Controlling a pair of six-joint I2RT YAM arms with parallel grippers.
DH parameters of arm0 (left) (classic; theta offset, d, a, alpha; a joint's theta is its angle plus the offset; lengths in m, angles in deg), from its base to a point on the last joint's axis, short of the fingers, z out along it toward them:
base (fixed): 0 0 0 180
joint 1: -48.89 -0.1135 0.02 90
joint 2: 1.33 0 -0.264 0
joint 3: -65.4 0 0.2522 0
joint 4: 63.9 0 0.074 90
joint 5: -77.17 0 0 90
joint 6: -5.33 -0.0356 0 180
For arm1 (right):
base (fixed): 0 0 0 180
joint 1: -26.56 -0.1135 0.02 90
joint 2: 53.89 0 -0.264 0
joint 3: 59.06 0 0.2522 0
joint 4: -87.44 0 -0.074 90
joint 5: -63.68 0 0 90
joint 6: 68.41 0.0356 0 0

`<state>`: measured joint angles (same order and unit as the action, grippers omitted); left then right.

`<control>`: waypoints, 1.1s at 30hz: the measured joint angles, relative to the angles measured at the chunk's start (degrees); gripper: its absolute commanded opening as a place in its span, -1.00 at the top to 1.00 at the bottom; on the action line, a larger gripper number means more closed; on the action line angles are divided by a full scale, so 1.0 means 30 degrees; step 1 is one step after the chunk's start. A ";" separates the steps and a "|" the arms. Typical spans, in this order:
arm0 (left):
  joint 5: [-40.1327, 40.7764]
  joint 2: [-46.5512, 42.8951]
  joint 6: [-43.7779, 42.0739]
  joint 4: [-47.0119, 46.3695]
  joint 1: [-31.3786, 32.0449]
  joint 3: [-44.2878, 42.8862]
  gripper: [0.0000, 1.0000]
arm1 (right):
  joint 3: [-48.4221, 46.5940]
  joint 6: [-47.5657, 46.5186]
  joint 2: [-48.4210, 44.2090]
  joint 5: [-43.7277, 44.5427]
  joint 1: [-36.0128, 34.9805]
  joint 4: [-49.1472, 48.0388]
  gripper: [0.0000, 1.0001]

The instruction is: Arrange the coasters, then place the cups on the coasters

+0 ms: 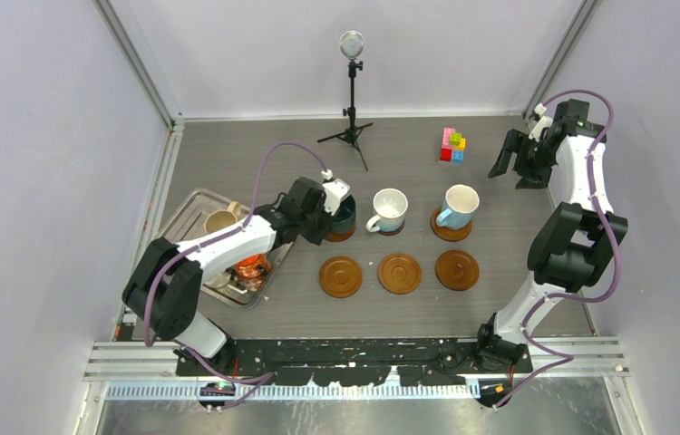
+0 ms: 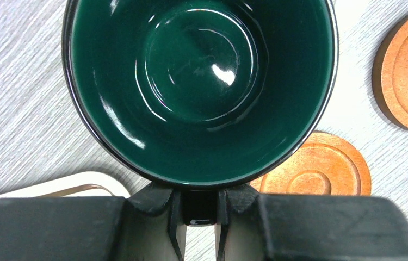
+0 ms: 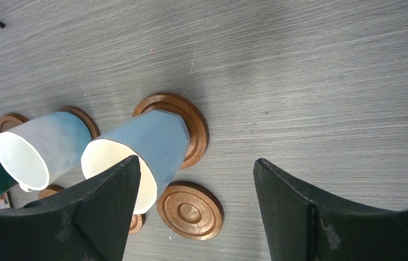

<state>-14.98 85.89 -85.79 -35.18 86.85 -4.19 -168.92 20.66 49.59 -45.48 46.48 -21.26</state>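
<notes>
My left gripper [image 2: 201, 209] is shut on the handle of the dark green cup [image 2: 202, 81]. That cup [image 1: 344, 216] stands upright over the back-left coaster [image 1: 340, 236]; whether it touches the coaster I cannot tell. The white cup [image 1: 389, 210] and the light blue cup [image 1: 459, 207] each sit on a back-row coaster. Three empty coasters [image 1: 341, 275] [image 1: 399, 273] [image 1: 457, 269] form the front row. My right gripper [image 1: 509, 156] hangs open and empty at the far right, well away from them. In the right wrist view, the light blue cup [image 3: 147, 141] and an empty coaster [image 3: 191, 211] show below.
A silver tray [image 1: 193, 201] at the left holds a beige mug [image 1: 220, 220] and an orange mug [image 1: 250, 267], partly under my left arm. A black tripod [image 1: 352, 91] stands at the back centre. Coloured blocks [image 1: 452, 145] lie back right.
</notes>
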 measured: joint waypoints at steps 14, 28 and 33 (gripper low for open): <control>0.1144 0.1545 0.0189 -0.1588 0.0102 0.0619 1.00 | 0.0423 -0.0080 -0.0342 0.0342 0.0000 -0.0029 -0.61; 0.1428 0.1778 0.0182 -0.2208 0.0102 0.0882 0.08 | 0.0576 -0.0095 -0.0539 0.0430 0.0000 -0.0044 -0.62; 0.1224 0.1479 0.0146 -0.2113 0.0102 0.1020 -0.26 | 0.0736 -0.0095 -0.0539 0.0430 0.0000 -0.0029 -0.62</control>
<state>-11.31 90.33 -85.36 -41.51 87.15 -1.13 -166.71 20.37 47.97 -44.19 46.48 -21.35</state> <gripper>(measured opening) 0.544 0.807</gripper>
